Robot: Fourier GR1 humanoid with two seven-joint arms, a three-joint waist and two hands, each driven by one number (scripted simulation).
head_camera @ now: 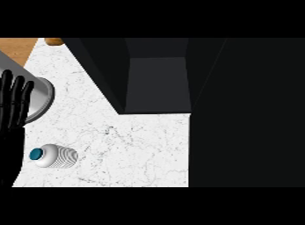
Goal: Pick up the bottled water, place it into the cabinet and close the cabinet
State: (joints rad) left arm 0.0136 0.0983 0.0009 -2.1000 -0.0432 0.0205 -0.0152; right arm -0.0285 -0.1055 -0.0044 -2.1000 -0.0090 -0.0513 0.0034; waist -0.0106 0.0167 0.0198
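A white ribbed water bottle (54,156) with a teal cap stands on the white marble counter (135,149) at the lower left, cap up. My left hand (5,110) rests open at the left edge, fingers straight and pointing up, just left of the bottle and not touching it. The dark cabinet (156,79) stands open at the top middle, its grey inner floor showing. My right hand does not appear in the head view.
A tall grey cylinder sits at the upper left, partly behind my left hand's fingers. A large dark panel (258,114), seemingly the cabinet's door, covers the whole right side. A strip of wooden surface (12,48) shows at the top left.
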